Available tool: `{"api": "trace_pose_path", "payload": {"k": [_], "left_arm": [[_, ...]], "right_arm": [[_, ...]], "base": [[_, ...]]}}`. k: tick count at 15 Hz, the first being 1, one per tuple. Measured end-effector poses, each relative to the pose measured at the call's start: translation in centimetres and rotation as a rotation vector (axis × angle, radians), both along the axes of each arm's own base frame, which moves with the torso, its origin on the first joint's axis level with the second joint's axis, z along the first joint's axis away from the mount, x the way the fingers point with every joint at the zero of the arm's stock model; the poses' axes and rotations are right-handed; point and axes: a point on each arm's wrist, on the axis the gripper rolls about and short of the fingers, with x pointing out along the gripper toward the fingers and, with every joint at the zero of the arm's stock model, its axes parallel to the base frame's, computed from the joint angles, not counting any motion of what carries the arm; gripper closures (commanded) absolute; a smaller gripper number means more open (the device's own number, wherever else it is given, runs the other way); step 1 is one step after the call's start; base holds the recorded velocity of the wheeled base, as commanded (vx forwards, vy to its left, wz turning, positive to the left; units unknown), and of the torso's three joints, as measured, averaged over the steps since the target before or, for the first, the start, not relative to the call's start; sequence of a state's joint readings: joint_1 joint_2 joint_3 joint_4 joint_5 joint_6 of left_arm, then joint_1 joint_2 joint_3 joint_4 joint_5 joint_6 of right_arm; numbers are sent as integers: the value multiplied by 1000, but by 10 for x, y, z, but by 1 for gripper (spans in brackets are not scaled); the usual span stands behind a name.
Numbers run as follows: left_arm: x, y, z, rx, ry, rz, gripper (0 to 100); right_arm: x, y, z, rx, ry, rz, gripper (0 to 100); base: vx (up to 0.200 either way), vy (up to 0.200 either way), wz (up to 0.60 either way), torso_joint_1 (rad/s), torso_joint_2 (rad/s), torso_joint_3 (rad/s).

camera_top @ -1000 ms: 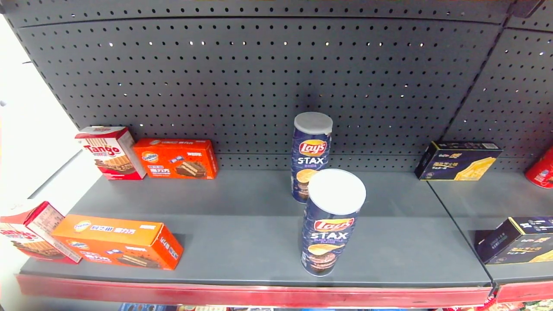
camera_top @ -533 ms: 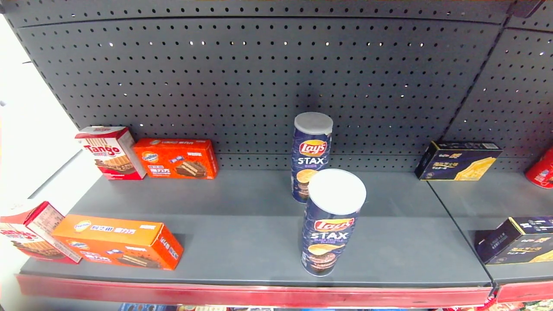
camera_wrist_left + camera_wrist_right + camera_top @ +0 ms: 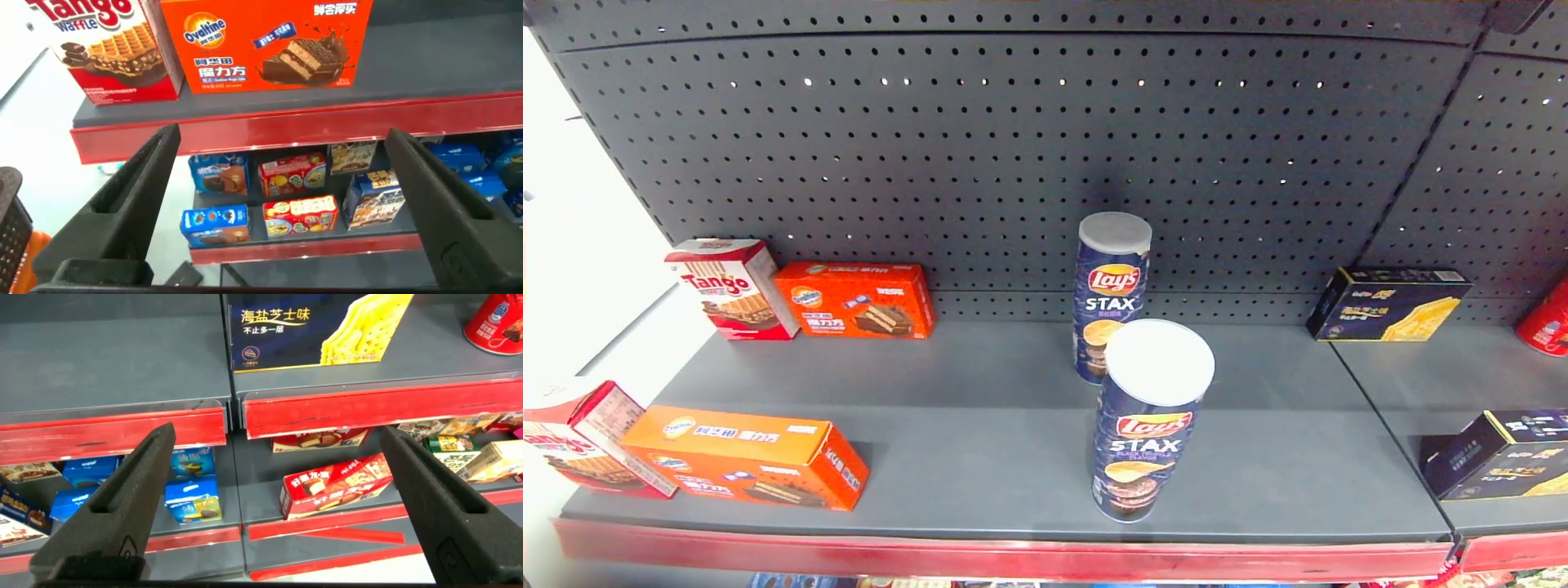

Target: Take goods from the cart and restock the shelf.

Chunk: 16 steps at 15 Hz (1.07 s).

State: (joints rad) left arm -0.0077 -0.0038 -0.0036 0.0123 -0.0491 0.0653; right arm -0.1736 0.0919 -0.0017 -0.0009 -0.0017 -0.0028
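Observation:
On the grey shelf (image 3: 980, 457) two dark blue chip cans stand upright, one near the front (image 3: 1147, 420) and one behind it (image 3: 1111, 294). An orange box (image 3: 747, 457) and a red wafer box (image 3: 580, 437) lie at the front left, with another orange box (image 3: 858, 300) and red wafer box (image 3: 734, 287) at the back left. My left gripper (image 3: 282, 139) is open and holds nothing, in front of the shelf's red edge (image 3: 294, 126), below an orange box (image 3: 265, 45). My right gripper (image 3: 278, 431) is open too and holds nothing, facing a dark cracker box (image 3: 319, 328).
Dark cracker boxes sit at the back right (image 3: 1388, 304) and front right (image 3: 1499, 461). A red can (image 3: 1547, 322) stands at the far right. Lower shelves hold small snack boxes (image 3: 298, 216) (image 3: 335, 486). A black basket's corner (image 3: 12, 233) is beside my left gripper.

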Motion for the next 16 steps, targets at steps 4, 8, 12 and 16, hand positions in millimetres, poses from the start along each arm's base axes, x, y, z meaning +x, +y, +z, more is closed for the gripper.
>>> {"api": "trace_pose_path", "payload": {"k": [4, 8, 12, 16], "left_arm": [[0, 0, 0, 0, 0, 1, 0], [0, 0, 0, -1, 0, 2, 0], [0, 0, 0, -1, 0, 2, 0], [0, 0, 0, -1, 1, 3, 0]], "right_arm": [[0, 0, 0, 0, 2, 0, 0], [0, 0, 0, 0, 2, 0, 0], [0, 0, 0, 7, 0, 7, 0], [-1, 0, 15, 45, -44, 10, 0]], "base": [[0, 0, 0, 0, 0, 0], [0, 0, 0, 0, 0, 0], [0, 0, 0, 0, 0, 0], [0, 0, 0, 0, 0, 0]]}}
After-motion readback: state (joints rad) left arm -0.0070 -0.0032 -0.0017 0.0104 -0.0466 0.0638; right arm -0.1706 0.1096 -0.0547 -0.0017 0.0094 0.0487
